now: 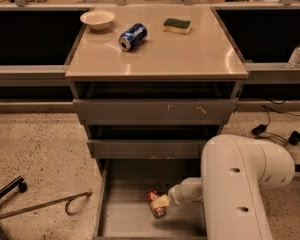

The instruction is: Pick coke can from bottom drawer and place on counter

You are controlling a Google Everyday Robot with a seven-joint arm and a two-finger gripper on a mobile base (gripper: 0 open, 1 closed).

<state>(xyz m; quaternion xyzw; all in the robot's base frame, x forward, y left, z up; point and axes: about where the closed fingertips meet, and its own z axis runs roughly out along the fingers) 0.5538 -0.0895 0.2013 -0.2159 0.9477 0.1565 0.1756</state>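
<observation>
The beige tabletop [180, 54] of the grey cabinet was glossy, with a thin darker edge. On it stood a white bowl [97, 19] at the back left, a blue can [133, 36] lay on its side near the bowl, and a green and yellow sponge [176, 25] sat at the back, to the right of that can.

Below, the two shallow drawers [155, 111] stood slightly open, and the bottom drawer [125, 204] was pulled far out over the speckled floor [40, 154]. The coke can [157, 210] lay on its side on the drawer's grey floor. The white arm [240, 184] reached in from the right, and its end effector [161, 201] was at the can, overlapping it. Whether it gripped the can could not be told.

A hooked metal rod [45, 206] lay on the floor at the left, dark cables [270, 129] trailed at the right, and a clear bottle [297, 52] stood on the right ledge.
</observation>
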